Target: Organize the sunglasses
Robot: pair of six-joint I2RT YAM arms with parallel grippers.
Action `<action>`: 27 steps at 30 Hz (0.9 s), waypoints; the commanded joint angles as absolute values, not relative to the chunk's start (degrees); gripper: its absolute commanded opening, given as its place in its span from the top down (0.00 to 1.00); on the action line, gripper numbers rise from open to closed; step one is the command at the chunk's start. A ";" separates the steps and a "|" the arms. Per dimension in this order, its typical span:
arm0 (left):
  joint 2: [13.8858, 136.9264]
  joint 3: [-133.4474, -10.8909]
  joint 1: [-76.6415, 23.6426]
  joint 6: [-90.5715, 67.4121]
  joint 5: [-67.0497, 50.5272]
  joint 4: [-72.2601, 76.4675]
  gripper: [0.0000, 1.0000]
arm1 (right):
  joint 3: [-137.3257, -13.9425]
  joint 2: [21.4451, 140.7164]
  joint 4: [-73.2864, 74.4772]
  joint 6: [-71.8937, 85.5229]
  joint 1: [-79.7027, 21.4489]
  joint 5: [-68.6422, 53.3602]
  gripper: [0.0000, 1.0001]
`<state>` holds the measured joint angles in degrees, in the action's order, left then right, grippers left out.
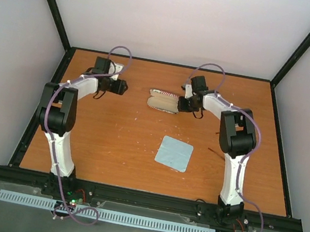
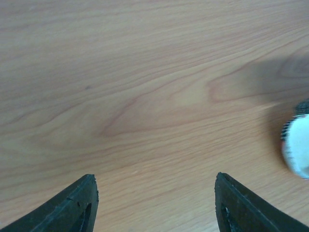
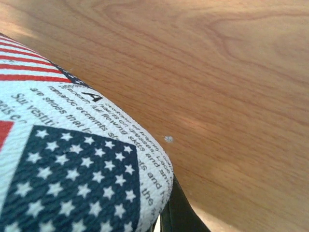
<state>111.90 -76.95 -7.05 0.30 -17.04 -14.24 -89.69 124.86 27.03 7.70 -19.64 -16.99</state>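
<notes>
Top view first: the wooden table (image 1: 108, 144) has the flag-print case (image 1: 162, 101) sitting toward the back, a bit of tan showing on it. The light blue cloth (image 1: 174, 153) lies flat nearer the arms, well apart from the case. The left gripper (image 1: 123, 87) sits off to the case's left with a gap of bare wood between them, and the right gripper (image 1: 182, 103) is right up against the case's right end. I honestly can't pick out the sunglasses anywhere. There's a thin dark sliver on the table right of the cloth, but it's too small to call. Left wrist cam: the two black fingertips are spread wide with nothing but wood grain between them, and the blurry rounded end of the case pokes in at the right edge. Right wrist cam: stars, stripes and newsprint fill the lower left, super close. One dark finger (image 3: 177, 215) peeks out under the case's edge. The jaws are closed up tight, and I can't tell if they're actually pinching the case.
</notes>
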 commanded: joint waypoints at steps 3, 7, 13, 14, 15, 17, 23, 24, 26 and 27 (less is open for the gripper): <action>111.18 -75.39 -4.58 2.35 -17.93 -13.40 0.34 | -90.90 128.97 33.14 1.31 -19.65 -18.18 0.91; 111.60 -75.92 -4.57 1.79 -18.78 -13.11 0.34 | -90.19 128.93 32.72 1.12 -19.34 -18.80 0.85; 112.48 -76.88 -4.57 1.36 -19.31 -13.42 0.34 | -89.05 127.94 31.86 1.24 -19.14 -18.91 0.74; 112.52 -76.89 -4.57 1.30 -19.33 -13.38 0.34 | -88.64 127.51 31.37 1.43 -19.10 -18.85 0.74; 112.61 -76.83 -4.57 1.32 -19.38 -13.36 0.34 | -88.28 127.04 31.07 1.61 -19.05 -18.96 0.74; 112.65 -76.89 -4.57 1.32 -19.42 -13.45 0.34 | -87.68 126.14 30.68 1.92 -19.07 -18.99 0.73; 112.59 -77.37 -4.57 1.21 -19.66 -13.23 0.34 | -86.25 122.88 30.59 2.58 -18.97 -16.98 0.69; 112.58 -77.49 -4.57 1.23 -19.61 -13.15 0.34 | -85.76 122.01 30.44 2.74 -18.88 -16.59 0.67; 112.53 -77.76 -4.57 1.30 -19.51 -13.14 0.33 | -84.76 119.90 30.23 3.07 -18.62 -16.00 0.64; 112.64 -77.90 -4.57 1.32 -19.51 -13.15 0.33 | -84.39 119.08 30.16 3.27 -18.52 -15.61 0.62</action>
